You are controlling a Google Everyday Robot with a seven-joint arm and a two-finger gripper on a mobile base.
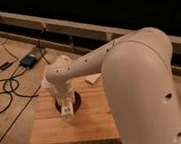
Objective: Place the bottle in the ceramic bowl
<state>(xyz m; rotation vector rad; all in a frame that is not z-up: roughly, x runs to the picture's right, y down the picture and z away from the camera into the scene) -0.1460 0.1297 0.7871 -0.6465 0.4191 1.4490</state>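
Observation:
The dark maroon-brown ceramic bowl (74, 100) sits on the left half of the small wooden table (95, 118). The arm reaches in from the right, and its wrist hangs over the bowl. The gripper (65, 106) points down at the bowl's front part. The whitish bottle (67, 113), with a faint label, shows just below the gripper. It overlaps the bowl's front rim and stands roughly upright. The wrist hides the back of the bowl.
A flat beige block (92, 79) lies at the table's back edge. A white cup (47, 83) shows partly behind the wrist at the back left. Black cables (5, 88) and a small dark box (28, 61) lie on the floor to the left. A long rail (52, 26) runs behind.

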